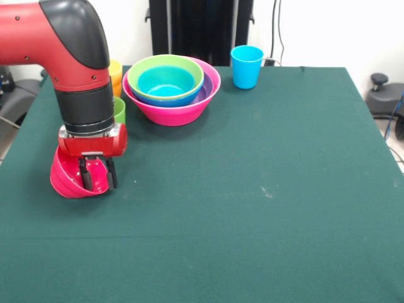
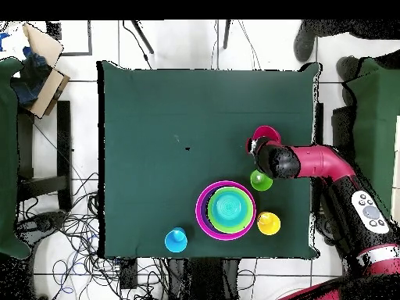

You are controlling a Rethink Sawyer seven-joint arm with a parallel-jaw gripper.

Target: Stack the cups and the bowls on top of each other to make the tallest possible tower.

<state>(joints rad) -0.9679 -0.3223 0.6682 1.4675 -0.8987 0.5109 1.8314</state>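
My gripper (image 1: 98,174) is shut on the rim of the small red-pink bowl (image 1: 68,182), which tilts on its side at the table's left. In the overhead view the gripper (image 2: 254,147) sits beside this bowl (image 2: 267,133). The tower (image 1: 172,88) is a nest of bowls: large pink bowl (image 1: 170,113) outermost, then purple, blue, light green and light blue (image 1: 166,82); it also shows in the overhead view (image 2: 226,209). The green cup (image 1: 119,110) stands behind the gripper. The yellow cup (image 1: 115,69) seems to sit in the orange cup. The blue cup (image 1: 247,66) stands alone. No large orange bowl shows.
The dark green table cloth (image 1: 252,208) covers the table. In the overhead view the green cup (image 2: 261,180) and yellow cup (image 2: 269,223) stand near the robot's side of the table. The arm (image 1: 76,69) hides part of the left back corner.
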